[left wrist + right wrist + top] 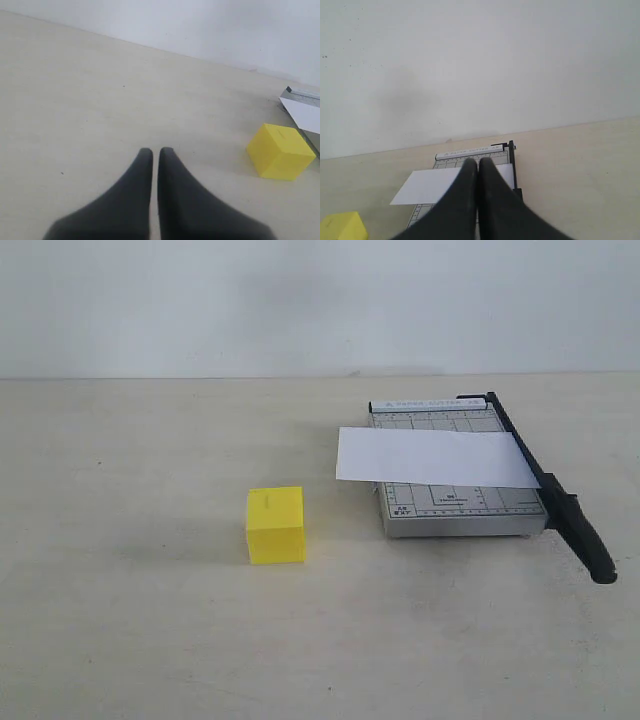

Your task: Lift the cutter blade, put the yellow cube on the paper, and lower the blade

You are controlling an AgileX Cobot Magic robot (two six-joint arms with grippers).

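Left hand [155, 150]: I see both dark fingers pressed together with only a hairline between them, gripping nothing, held above bare worktop.
Right hand [478, 161]: likewise closed and empty, held well short of the cutter.
Yellow cube [275, 525]: I find it resting flat on the worktop, to the left of the cutter and apart from it, not on the paper.
Paper [430, 457]: white sheet lying across the cutter base, its left end overhanging the base edge and its right end reaching the blade.
Cutter blade [560, 500]: down, lying along the right edge of the base, with its thick end projecting past the near corner.
Cutter base [460, 510]: grey, ruled, sitting flat.
Worktop [150, 620]: pale cream, matte, with a few faint specks and a soft shadow left of the cube.
Wall [300, 300]: plain white, meeting the worktop in a straight line.
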